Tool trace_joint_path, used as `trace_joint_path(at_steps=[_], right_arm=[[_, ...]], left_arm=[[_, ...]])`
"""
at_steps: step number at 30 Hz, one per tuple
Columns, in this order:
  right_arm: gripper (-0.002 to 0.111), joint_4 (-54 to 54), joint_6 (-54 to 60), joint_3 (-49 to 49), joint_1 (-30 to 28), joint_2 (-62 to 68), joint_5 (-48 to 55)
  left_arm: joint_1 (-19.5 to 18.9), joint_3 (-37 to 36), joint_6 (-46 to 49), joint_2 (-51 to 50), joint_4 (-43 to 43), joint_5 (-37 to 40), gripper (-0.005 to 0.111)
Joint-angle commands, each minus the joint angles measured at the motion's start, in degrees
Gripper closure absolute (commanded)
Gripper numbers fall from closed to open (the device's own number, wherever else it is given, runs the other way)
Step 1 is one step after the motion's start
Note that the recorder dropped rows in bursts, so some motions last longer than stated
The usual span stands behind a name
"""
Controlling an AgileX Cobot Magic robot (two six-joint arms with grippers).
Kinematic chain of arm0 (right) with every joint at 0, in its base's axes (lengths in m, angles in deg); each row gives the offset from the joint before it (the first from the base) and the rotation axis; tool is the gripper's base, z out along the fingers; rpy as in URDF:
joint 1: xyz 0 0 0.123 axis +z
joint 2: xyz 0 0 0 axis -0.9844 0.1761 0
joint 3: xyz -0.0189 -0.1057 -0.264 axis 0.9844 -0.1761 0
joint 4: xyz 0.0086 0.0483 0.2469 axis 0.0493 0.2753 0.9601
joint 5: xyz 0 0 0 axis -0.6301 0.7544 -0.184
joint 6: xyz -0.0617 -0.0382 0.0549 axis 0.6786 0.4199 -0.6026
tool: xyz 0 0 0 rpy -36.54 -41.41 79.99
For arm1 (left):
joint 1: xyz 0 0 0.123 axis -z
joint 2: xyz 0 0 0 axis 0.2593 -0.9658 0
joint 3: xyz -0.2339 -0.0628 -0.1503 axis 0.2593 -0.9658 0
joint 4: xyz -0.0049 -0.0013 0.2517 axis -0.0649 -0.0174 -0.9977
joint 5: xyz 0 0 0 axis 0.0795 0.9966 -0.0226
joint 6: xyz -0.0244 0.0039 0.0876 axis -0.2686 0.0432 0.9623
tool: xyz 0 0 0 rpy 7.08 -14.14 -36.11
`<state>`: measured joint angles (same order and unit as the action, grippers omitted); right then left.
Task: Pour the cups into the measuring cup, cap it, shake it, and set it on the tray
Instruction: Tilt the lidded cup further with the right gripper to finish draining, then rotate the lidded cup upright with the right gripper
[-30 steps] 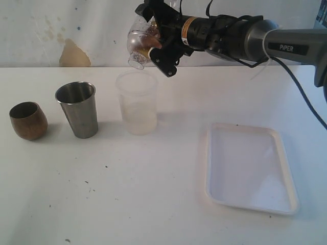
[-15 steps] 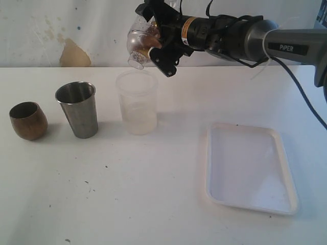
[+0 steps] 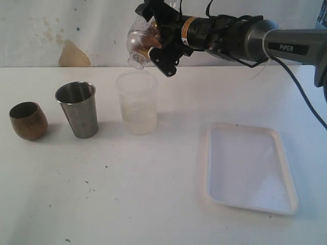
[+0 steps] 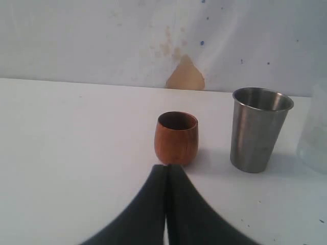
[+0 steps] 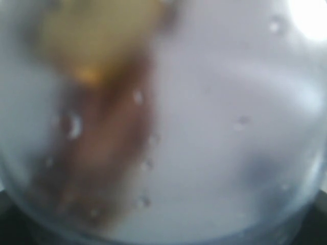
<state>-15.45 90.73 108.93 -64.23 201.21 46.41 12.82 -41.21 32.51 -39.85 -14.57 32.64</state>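
- No visible change from the earlier frames: the right hand point(image 3: 146, 45) keeps the same raised, tilted pose, and nothing on the tabletop point(image 3: 127, 199) has shifted.
- Right hand: clamped around a clear vessel point(image 3: 137, 46), mouth tipped down over the frosted cup point(image 3: 136, 102). No printed scale can be made out on the vessel, so its identity is uncertain.
- The right wrist view is filled by the vessel wall, which carries droplets. Judged wet, thin and light, so slippery. Grip mid-body and avoid squeezing hard.
- Left hand point(image 4: 166, 204): fingers together and empty, low over the tabletop and pointing at the wooden cup point(image 4: 176, 138).
- Wooden cup: upright at the far left of the row, apart from the steel tumbler point(image 3: 77, 109). Judged light, stiff and fairly grippy. Its rounded belly suggests a hold across the widest part.
- Steel tumbler: upright between the wooden cup and the frosted cup. Judged rigid and smooth, with a taper that could let it slide. Hold it high, just under the rim.
- Tray point(image 3: 209, 168): flat on the right, well apart from the cups, with nothing on it.
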Motion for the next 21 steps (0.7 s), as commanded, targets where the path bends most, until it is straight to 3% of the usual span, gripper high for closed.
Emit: trace_joint_path(at_steps=[1, 21], right_arm=[[0.108, 0.5, -0.5, 0.8, -0.2, -0.9, -1.5], [0.108, 0.6, -9.0, 0.8, -0.2, -0.9, -1.3]], left_arm=[[0.0, -0.3, -0.1, 0.2, 0.3, -0.3, 0.107], [0.0, -0.3, -0.1, 0.2, 0.3, -0.3, 0.107]])
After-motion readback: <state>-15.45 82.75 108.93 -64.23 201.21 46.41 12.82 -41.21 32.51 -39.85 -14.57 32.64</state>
